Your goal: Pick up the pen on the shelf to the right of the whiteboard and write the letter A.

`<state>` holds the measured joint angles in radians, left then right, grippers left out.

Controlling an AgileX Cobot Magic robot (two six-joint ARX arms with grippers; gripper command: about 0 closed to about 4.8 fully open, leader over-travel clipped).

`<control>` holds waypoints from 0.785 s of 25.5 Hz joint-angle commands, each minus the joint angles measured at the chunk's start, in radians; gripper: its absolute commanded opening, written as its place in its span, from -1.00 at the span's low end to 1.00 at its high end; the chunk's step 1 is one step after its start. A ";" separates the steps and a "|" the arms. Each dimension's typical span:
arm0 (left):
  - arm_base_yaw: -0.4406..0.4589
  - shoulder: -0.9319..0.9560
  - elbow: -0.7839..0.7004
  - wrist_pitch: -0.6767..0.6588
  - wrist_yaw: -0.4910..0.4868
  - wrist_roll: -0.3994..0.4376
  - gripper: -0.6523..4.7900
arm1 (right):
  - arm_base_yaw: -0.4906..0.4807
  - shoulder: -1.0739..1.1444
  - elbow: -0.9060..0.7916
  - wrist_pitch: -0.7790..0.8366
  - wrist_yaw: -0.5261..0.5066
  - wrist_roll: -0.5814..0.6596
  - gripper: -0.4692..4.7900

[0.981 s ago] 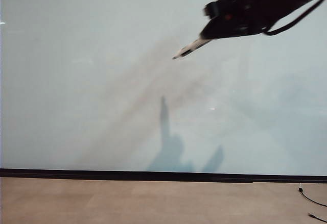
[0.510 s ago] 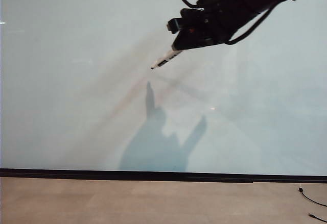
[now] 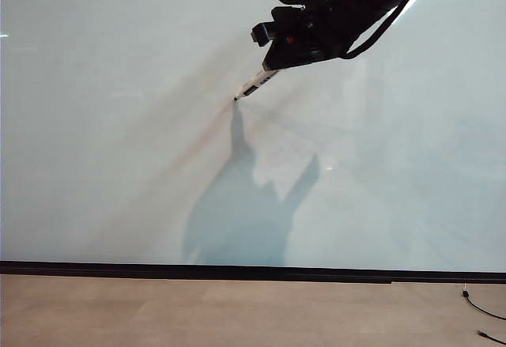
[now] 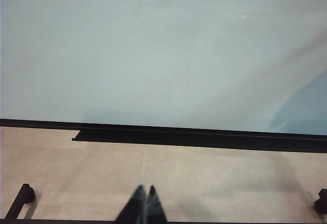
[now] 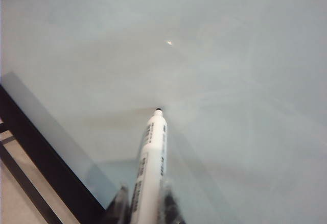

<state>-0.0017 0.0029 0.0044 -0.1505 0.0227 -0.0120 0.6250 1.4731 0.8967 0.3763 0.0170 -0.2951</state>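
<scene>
Pen (image 3: 258,84), light and stiff, we judge; right gripper (image 3: 273,66), upper centre, pinches its rear barrel, tip meeting whiteboard (image 3: 118,126); left gripper (image 4: 143,208), low centre, jaws pressed together.

the left claw (image 4: 144,206), fingertips together, hangs over tan floor (image 4: 214,180) facing the whiteboard (image 4: 163,50).

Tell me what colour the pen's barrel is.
White with dark print, dark tip; the pen shows best in the right wrist view, held in the right gripper.

Soft light, blue whiteboard (image 3: 118,126) shadow.
</scene>
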 commanded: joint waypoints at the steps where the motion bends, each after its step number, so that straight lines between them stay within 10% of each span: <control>1: 0.000 0.000 0.002 0.009 0.000 0.004 -0.78 | 0.002 -0.002 0.006 0.023 0.014 -0.002 -0.86; 20: 0.000 0.000 0.002 0.009 0.000 0.004 -0.78 | 0.014 -0.082 0.018 0.017 0.135 -0.080 -0.86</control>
<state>-0.0017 0.0032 0.0044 -0.1505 0.0227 -0.0124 0.6426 1.4109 0.9077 0.3714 0.1120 -0.3626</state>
